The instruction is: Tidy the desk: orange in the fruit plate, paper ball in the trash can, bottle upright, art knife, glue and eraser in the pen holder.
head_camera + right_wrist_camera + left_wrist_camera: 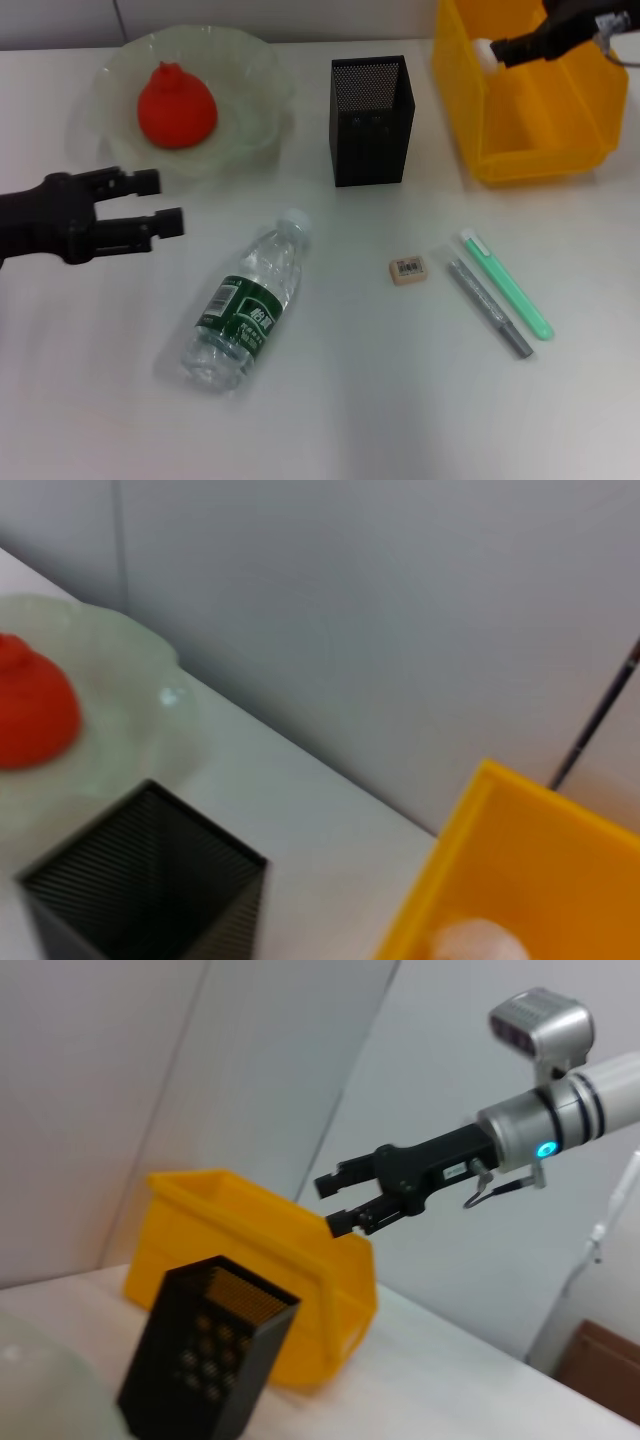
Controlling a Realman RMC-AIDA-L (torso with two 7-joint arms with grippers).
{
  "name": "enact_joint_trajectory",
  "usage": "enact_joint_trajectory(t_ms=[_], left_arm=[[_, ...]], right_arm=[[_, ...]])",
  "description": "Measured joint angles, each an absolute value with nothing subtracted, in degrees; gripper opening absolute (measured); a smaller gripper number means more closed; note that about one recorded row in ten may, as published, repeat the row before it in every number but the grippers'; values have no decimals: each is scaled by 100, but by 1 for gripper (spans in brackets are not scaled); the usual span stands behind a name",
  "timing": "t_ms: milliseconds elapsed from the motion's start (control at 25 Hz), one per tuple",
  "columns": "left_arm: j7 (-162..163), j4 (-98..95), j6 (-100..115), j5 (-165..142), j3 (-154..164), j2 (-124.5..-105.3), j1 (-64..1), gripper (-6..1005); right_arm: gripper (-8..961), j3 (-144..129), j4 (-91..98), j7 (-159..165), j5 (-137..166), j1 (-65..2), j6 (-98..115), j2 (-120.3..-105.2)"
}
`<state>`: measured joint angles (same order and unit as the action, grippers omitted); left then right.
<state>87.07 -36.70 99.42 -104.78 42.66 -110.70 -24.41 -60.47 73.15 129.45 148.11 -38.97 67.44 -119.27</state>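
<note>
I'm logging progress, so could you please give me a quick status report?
Right gripper over the trash can, paper ball at its tips. Left gripper open, moving beside the lying bottle. Orange in the fruit plate.

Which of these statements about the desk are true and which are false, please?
1. The orange sits in the fruit plate. True.
2. The bottle stands upright. False: it lies on its side on the table.
3. The eraser is inside the pen holder. False: it lies on the table in front of the holder.
4. The right gripper is over the trash can. True.
5. The left gripper grips the bottle. False: its jaws are open and empty, and it is apart from the bottle, on the bottle's left.
</note>
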Motion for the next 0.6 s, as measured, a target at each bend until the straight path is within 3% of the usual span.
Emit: enact_joint_trajectory(t_ms=[240,280,320,360,440,600], left_arm=[[10061,-4860,9896,-11107,4274,-11506,-2662,834],[10061,-4860,9896,-11107,4274,-11506,-2662,834],[10734,-5387,9760,-11835,4302,-11718,-2898,834],[10981,-5521,9724,-12082,4316,-11774,-2998,833],[11382,-5651,9667,-12413,4379,-11837,-3225,833],[12394,-5612,9248,-12656,4897,-11850,-3558,833]], right_arm=[[832,-5912,7672,11857,12585,-2859,7444,-11909],[841,-5912,7672,11857,12585,-2859,7444,-11909],[849,-5854,7634,11475,12127,-2668,7637,-11903],[849,-5790,7521,11065,11743,-2486,7808,-11900],[848,-5559,6886,9842,10979,-2087,8347,-11895],[847,-4991,5799,8687,10685,-1951,8936,-11856]])
